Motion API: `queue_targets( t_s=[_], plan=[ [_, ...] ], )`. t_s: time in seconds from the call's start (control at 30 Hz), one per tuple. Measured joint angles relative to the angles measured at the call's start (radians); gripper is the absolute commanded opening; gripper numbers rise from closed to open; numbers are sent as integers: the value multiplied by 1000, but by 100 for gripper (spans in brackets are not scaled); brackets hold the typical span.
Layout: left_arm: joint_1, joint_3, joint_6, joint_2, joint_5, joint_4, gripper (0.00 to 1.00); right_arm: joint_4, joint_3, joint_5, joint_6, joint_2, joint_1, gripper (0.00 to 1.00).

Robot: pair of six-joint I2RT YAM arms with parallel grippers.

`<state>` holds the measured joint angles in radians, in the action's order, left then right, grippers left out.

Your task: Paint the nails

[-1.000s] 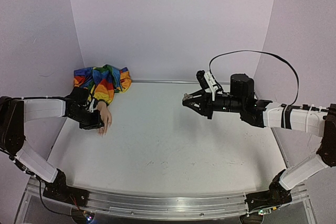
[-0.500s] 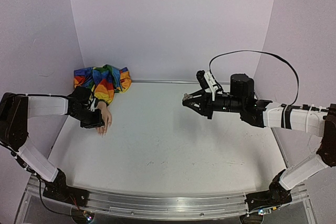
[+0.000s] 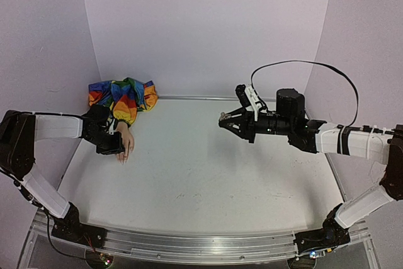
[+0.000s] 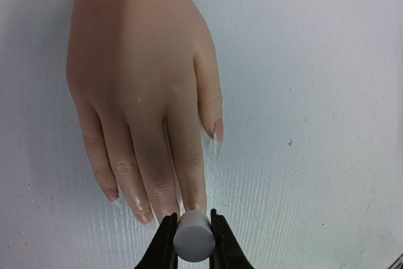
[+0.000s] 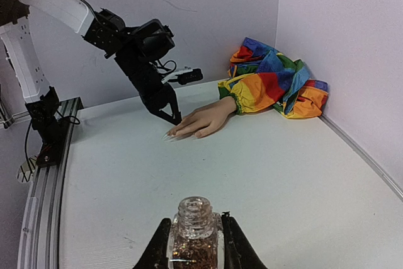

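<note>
The nails (image 4: 216, 133) sat pale and glossy on the fingertips of the mannequin hand (image 4: 135, 86), which lay palm down and flat on the table (image 3: 208, 174). I could not tell whether any polish was on them.

Against the frames a second back, almost nothing differed. The left arm's rear link had crept slightly toward the hand. The left gripper (image 4: 192, 244) stayed right at the hand's fingertips. The right arm and the hand itself kept their places.

The left gripper was pinched on a small round grey-white cap (image 4: 192, 239). In the left wrist view the cap sat just off the tip of the index finger, touching or nearly so; I could not tell which. Whatever hung under the cap was hidden by the cap itself. In the top view that gripper covered part of the hand's outer side.

The rainbow-striped sleeve (image 3: 123, 96) bunched up behind the hand's wrist.

Well apart from the hand, far across to its other side, the right gripper (image 5: 194, 247) hung in the air. Its fingers were clamped on a small open glass bottle (image 5: 193, 228), upright, with brown glittery fill and its mouth uncovered, facing the hand. Nothing stood between that bottle and the hand.
</note>
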<state>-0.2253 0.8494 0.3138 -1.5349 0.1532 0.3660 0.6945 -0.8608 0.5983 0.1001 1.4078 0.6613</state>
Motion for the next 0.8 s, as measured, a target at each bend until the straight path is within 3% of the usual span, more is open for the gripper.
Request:
queue_targets(
  t_s=[0.8],
  plan=[
    [0, -42, 8, 19, 29, 1, 0, 0, 0, 6, -1, 0, 0, 0]
  ],
)
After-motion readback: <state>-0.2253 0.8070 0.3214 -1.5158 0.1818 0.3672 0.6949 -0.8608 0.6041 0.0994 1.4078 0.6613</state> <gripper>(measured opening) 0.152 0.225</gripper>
